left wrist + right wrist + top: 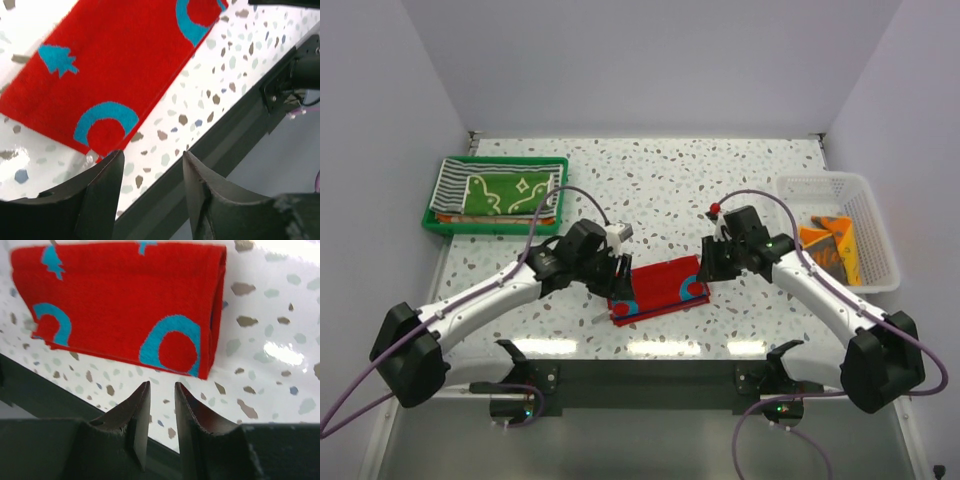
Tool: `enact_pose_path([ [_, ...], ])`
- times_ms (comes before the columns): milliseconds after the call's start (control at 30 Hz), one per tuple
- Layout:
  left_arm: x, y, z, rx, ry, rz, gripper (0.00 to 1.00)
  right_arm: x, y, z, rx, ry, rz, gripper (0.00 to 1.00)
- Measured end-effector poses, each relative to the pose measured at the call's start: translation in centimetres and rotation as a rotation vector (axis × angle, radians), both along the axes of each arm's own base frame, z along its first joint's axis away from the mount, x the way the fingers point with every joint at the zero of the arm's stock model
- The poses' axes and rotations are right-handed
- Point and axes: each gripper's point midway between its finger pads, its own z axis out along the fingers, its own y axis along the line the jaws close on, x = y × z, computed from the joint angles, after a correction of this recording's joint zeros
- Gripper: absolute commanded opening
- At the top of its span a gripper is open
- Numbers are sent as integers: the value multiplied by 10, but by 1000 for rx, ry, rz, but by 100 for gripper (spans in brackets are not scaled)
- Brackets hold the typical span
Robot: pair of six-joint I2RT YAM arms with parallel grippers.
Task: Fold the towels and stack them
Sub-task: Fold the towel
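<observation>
A red towel with blue shapes lies folded on the table near the front edge, also seen in the left wrist view and right wrist view. My left gripper hangs open just off its left end, nothing between the fingers. Off the towel's right end my right gripper stands open with a narrow empty gap. Folded towels, green over black-and-white striped, lie in the green tray. An orange towel sits in the white basket.
The tray stands at the back left and the basket at the right edge. The table's dark front edge runs close below both grippers. White walls enclose the table on three sides.
</observation>
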Motion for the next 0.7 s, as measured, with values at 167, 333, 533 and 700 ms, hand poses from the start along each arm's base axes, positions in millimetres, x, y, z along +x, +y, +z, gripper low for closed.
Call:
enact_pose_path([
  [167, 17, -15, -14, 4, 18, 42, 45, 23, 22, 5, 111, -56, -35, 32],
  [333, -2, -19, -64, 87, 109, 18, 42, 16, 26, -37, 138, 4, -73, 32],
  [533, -42, -10, -102, 166, 227, -3, 34, -9, 16, -79, 127, 92, -129, 33],
  [700, -40, -10, -105, 167, 228, 30, 23, -7, 14, -80, 158, 71, -191, 33],
])
